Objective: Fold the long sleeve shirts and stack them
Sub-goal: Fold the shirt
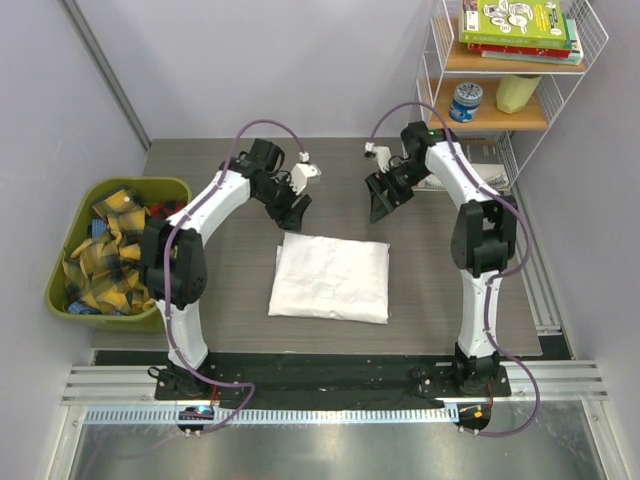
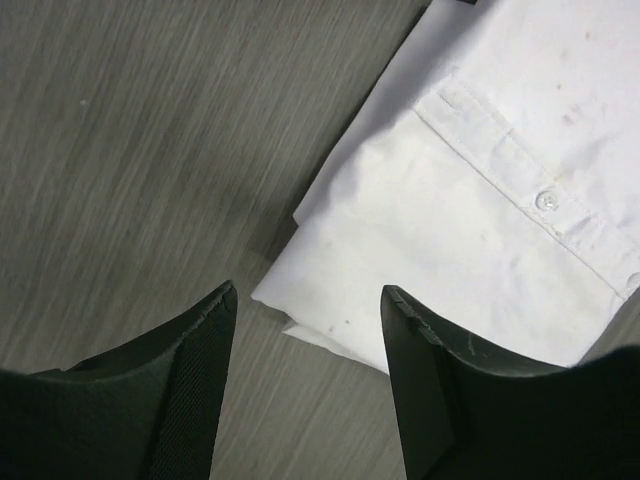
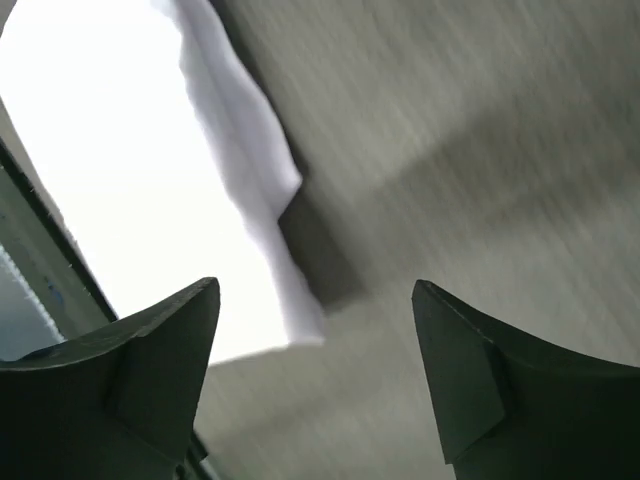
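Note:
A folded white long sleeve shirt (image 1: 331, 277) lies flat on the grey table in front of the arms. My left gripper (image 1: 291, 212) hangs open and empty just above its far left corner; the left wrist view shows that corner and a buttoned placket (image 2: 470, 210) between and beyond my open fingers (image 2: 309, 300). My right gripper (image 1: 380, 205) hangs open and empty above the far right corner; the right wrist view shows the bright shirt edge (image 3: 240, 160), blurred, past my open fingers (image 3: 315, 295). Neither gripper touches the shirt.
A green bin (image 1: 70, 300) with yellow-and-black plaid cloths (image 1: 105, 255) stands at the table's left edge. A white wire shelf (image 1: 520, 90) with books, a tin and a yellow cup stands at the far right. A black strip (image 1: 330, 375) runs along the near edge.

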Tool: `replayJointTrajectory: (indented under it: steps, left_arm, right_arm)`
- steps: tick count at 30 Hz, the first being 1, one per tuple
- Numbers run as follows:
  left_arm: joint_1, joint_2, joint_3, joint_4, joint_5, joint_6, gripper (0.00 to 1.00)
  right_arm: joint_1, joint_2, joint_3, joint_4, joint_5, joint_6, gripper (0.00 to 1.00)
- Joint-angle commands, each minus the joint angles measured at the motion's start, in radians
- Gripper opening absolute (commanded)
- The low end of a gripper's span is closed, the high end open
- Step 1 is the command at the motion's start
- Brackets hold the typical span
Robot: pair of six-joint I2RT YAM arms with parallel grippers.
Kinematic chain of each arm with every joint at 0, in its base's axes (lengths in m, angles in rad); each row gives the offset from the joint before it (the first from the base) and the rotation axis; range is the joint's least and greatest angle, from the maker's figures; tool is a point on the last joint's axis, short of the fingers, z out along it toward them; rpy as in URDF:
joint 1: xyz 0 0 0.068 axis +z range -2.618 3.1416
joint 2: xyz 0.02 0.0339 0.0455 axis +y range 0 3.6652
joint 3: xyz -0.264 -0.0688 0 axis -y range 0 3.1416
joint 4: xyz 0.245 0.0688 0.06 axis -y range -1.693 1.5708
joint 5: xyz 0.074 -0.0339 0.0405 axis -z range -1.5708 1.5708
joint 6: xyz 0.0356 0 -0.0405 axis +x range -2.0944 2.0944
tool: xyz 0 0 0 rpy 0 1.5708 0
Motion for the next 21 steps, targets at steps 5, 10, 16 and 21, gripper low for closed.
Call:
replayJointTrajectory:
  steps: [5, 10, 16, 21]
  left_arm:
    - [0.064, 0.063, 0.002, -0.032, 0.047, -0.132, 0.61]
    - [0.077, 0.126, 0.022, -0.09, 0.09, -0.136, 0.57]
    - [0.108, 0.146, -0.016, -0.068, 0.116, -0.181, 0.46]
    - [0.163, 0.117, -0.021, -0.02, 0.231, -0.245, 0.15]
  right_arm:
    - [-0.015, -0.106, -0.222, 0.015, 0.018, -0.027, 0.84]
    - [-0.014, -0.058, -0.256, 0.034, -0.024, -0.021, 0.76]
    - [-0.006, -0.021, -0.256, 0.051, -0.053, -0.033, 0.51]
    - [0.003, -0.029, -0.218, 0.046, -0.059, -0.023, 0.16]
